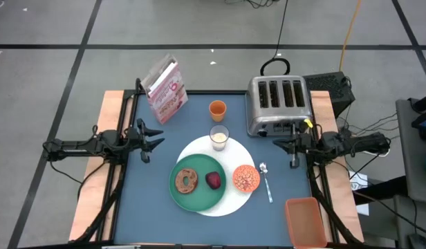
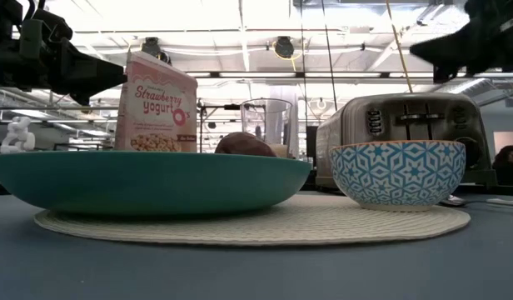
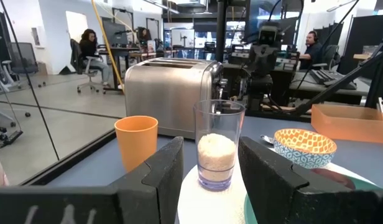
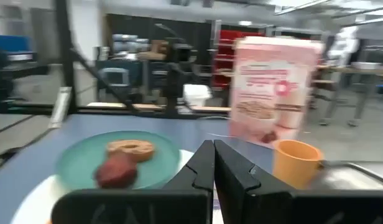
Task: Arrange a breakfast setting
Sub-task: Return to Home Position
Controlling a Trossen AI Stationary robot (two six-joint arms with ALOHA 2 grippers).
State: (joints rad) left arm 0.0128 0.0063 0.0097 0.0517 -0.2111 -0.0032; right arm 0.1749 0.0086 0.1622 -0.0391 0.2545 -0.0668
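Left gripper hangs over the left part of the blue table, pointing inward. Its fingers are spread and hold nothing. In your left wrist view the milk glass shows in the gap between them, but farther off.

- Pink cereal box: upright at the far left corner, turned at an angle.
- White disc: flat at the table's middle, toward the near edge. It carries most of the setting.
- Green round plate: on the disc's left half. Brown bagel lies on its left side, dark-red fruit just beside it on the right.
- Milk glass: upright on the disc's far rim, about half full of white.
- Orange cup: on bare table just beyond the glass, apart from it.
- Small orange bowl: on the disc's right edge, touching the plate or nearly so; you cannot tell which. Its outside is patterned blue and white.
- Metal spoon: on the table just right of the bowl, handle toward the near edge.
- Toaster: far right, behind all this.
- Orange tray: near right corner.

Right gripper sits at the table's right side, just in front of the toaster. Its fingers are pressed together on nothing.
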